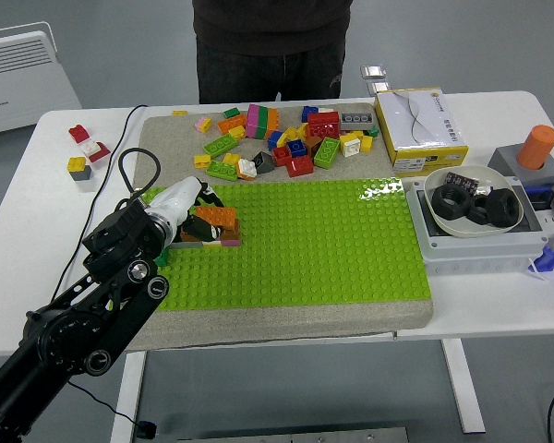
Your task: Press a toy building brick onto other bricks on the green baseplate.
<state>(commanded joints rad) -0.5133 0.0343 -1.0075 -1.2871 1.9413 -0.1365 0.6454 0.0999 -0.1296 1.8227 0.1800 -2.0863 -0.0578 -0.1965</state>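
Note:
The green baseplate (323,240) lies across the table's middle on a beige mat. At its left end sits a small stack of bricks (223,236), brown and pink below, with an orange brick (217,218) on top. My left hand (192,220), white-palmed with dark fingers, comes in from the lower left and rests on that stack, fingers curled around the orange brick. How firmly the fingers press is hidden by the hand itself. The right hand does not show.
A heap of loose coloured bricks (277,138) lies behind the baseplate. A yellow-white box (417,129), a bowl of black rings (474,203) in a grey tray and an orange cylinder (538,146) stand right. A person (268,46) stands at the far side. A black cable (134,175) loops left.

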